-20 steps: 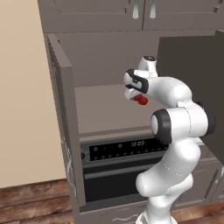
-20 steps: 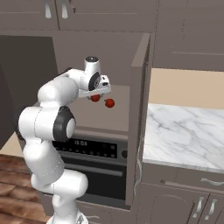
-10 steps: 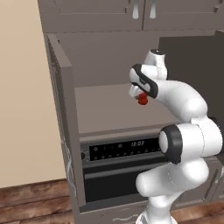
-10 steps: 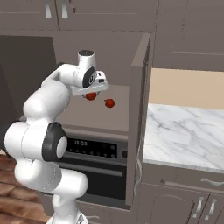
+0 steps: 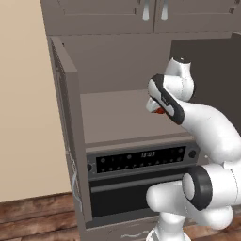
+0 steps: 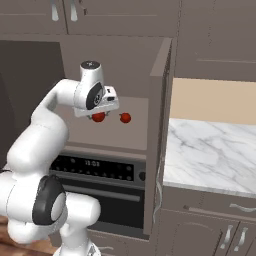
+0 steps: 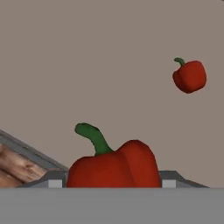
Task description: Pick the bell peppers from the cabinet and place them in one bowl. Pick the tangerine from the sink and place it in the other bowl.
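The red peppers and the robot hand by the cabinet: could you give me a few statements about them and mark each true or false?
1. The gripper holds one red pepper. True.
2. The other pepper lies on the cabinet's shelf, apart from the held one. True.
3. Both peppers are yellow. False: both are red with green stems.
4. The oven sits above the shelf niche. False: it sits below the niche.
5. The cabinet door is closed. False: it is swung open, so the niche is open to view.
6. A marble counter lies beside the cabinet. True.
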Available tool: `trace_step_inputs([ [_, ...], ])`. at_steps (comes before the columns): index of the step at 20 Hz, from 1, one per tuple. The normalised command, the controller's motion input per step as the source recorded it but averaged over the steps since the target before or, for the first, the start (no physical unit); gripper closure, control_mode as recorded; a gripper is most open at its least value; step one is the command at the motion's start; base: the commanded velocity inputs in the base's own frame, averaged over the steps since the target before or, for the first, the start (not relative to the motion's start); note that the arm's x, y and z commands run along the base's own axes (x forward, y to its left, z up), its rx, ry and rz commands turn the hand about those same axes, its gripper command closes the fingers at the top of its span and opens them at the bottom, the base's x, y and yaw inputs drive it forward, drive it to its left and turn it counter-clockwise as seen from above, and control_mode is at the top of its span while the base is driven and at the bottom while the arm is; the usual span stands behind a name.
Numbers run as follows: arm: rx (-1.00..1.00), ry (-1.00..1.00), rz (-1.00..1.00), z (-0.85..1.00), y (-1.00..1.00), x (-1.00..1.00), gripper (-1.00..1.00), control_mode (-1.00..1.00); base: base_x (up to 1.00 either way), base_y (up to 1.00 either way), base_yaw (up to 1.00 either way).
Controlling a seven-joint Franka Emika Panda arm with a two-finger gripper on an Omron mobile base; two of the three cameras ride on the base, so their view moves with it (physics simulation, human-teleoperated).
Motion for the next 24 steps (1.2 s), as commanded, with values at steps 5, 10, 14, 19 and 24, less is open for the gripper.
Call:
trace_step_inputs([
  [5,0.00,0.00,0.00,0.34,-0.01,-0.56,1.00,-1.00,0.00,0.00,0.00],
  [10,0.00,0.00,0.00,0.43,-0.03,-0.55,1.00,-1.00,0.00,0.00,0.00],
  [14,0.00,0.00,0.00,0.34,-0.01,-0.62,1.00,-1.00,0.00,0.00,0.00],
  [19,0.00,0.00,0.00,0.20,0.00,-0.61,1.00,-1.00,0.00,0.00,0.00],
  [24,0.00,0.00,0.00,0.03,0.13,-0.44,1.00,-1.00,0.00,0.00,0.00],
])
